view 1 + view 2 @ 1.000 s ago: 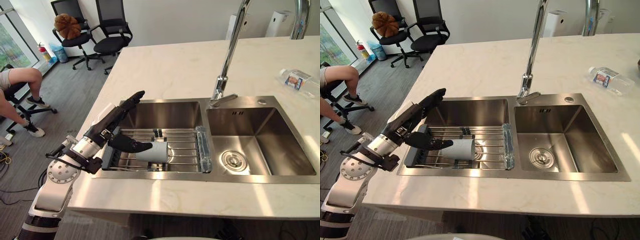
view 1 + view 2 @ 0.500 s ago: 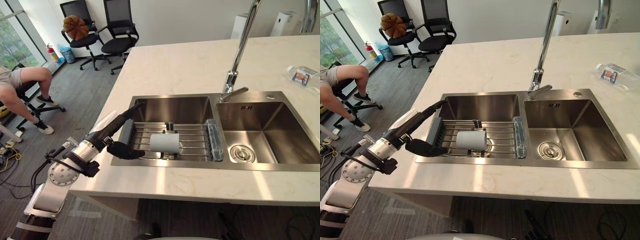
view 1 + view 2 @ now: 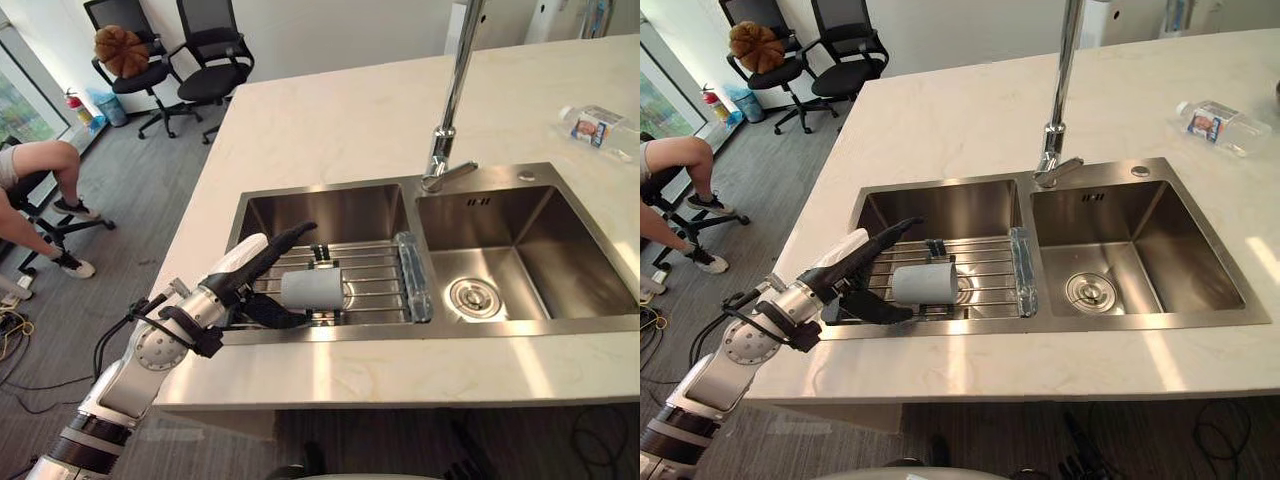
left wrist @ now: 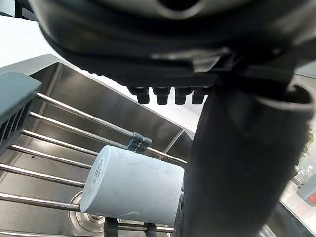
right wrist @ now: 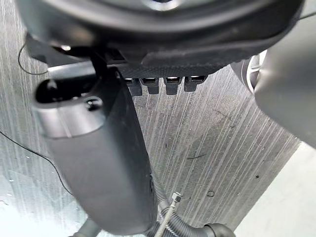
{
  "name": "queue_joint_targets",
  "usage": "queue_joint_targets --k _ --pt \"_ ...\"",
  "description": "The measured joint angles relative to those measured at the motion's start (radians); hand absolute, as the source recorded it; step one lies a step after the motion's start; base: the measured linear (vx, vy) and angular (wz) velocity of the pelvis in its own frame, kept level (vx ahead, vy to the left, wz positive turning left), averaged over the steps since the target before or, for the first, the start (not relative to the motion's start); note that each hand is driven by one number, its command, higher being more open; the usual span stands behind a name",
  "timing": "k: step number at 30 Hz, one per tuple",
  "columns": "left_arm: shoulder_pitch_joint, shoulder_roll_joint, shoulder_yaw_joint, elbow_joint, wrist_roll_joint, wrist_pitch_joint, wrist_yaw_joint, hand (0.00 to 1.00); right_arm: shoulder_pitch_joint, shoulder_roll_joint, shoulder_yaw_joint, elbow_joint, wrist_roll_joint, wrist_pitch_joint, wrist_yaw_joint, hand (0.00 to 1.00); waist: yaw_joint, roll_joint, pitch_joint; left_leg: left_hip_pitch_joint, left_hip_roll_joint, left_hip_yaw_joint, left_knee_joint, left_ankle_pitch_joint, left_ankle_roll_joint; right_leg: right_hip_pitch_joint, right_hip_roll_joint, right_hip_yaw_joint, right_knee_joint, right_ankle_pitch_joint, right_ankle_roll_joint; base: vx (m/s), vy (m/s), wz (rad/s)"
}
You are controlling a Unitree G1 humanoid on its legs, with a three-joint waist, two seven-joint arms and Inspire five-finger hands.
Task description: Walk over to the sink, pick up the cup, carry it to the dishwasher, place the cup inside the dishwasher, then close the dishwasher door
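Seemingly open, left robot hand [image 3: 248, 270] beside cup [image 3: 312, 289]

Left arm [image 3: 140, 360] extended forward; left hand [image 3: 243, 277] fingers straight, thumb spread apart. Right hand [image 5: 163, 44] fingers straight.

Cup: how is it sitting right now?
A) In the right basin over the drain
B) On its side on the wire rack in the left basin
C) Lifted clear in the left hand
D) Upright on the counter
B: the white cup lies on its side on the wire rack across the sink's left basin, and the left hand is open beside it, not closed on it.
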Motion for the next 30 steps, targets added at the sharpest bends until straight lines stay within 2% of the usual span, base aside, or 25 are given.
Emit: queue_joint_targets --k 7,15,22,27,30 --pt "-0.028 -0.006 -0.035 0.051 0.001 0.028 0.000 1.00 0.000 0.008 -0.029 0.002 0.000 -0.011 0.001 1.00 -0.002 -0.003 0.008 0.003 0.002 0.007 0.000 -0.002 -0.001 0.000 0.001 0.011 -0.003 0.003 0.001 -0.01 -0.003 -0.02" --pt "-0.083 -0.006 -0.069 0.092 0.020 0.032 0.005 1.00 -0.007 0.008 -0.028 0.002 -0.001 -0.014 0.004 1.00 -0.009 -0.005 0.010 0.011 0.007 0.016 0.000 -0.004 -0.003 0.003 0.004 0.022 -0.003 0.005 -0.002 -0.02 -0.006 -0.04" --pt "-0.095 -0.006 -0.091 0.102 0.019 0.039 -0.004 1.00 -0.007 0.009 0.016 -0.001 -0.006 -0.013 -0.003 1.00 -0.025 -0.014 0.017 0.014 0.010 0.027 0.000 -0.009 -0.004 0.001 0.004 0.033 -0.005 0.005 -0.001 0.00 -0.007 -0.04" --pt "-0.145 -0.003 -0.110 0.165 0.004 0.055 -0.086 1.00 0.000 0.009 0.052 -0.007 -0.006 -0.008 -0.021 1.00 -0.027 -0.015 0.018 0.017 0.010 0.042 0.000 -0.015 -0.006 -0.004 0.004 0.048 -0.006 0.005 -0.001 0.01 -0.003 -0.09" --pt "-0.175 0.015 -0.123 0.178 -0.021 0.088 -0.152 1.00 0.006 0.009 0.078 -0.022 -0.006 0.002 -0.038 1.00 -0.031 -0.015 0.018 0.018 0.011 0.051 0.000 -0.017 -0.006 -0.007 0.004 0.054 -0.008 0.005 -0.001 0.01 -0.006 -0.08"
